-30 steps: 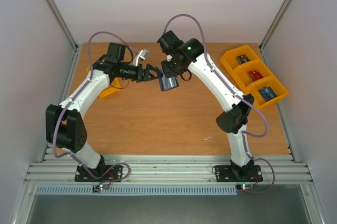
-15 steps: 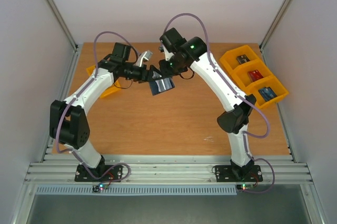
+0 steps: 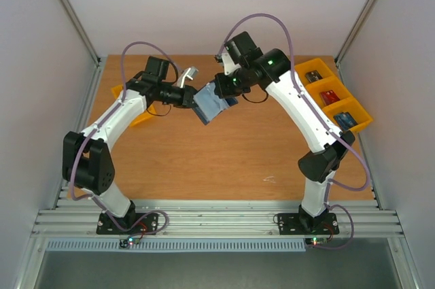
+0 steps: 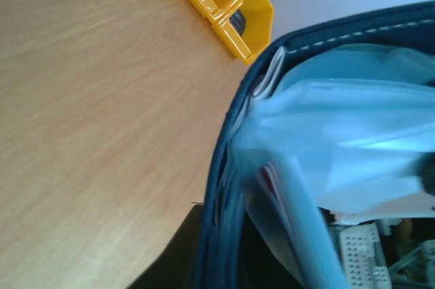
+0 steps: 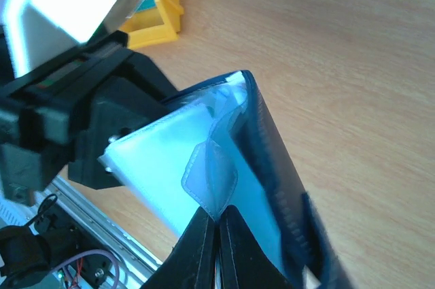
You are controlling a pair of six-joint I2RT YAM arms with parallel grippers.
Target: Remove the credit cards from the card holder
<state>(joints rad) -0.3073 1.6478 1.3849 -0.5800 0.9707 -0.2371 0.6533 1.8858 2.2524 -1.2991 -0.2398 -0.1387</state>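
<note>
Left tool [image 3: 192, 98] has clamped the card holder [image 3: 211, 106]; right tool [image 5: 217, 219] still pinches it.

Two white arms [image 3: 115, 117] with black joints [image 3: 87, 163] and looping purple cables [image 3: 144, 45].

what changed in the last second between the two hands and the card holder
The left hand closed on the card holder, having stood open beside it. The right hand drew back to the right, so the holder now spreads open between them. Unchanged: the right hand's pinch on it, the yellow bins.
</note>
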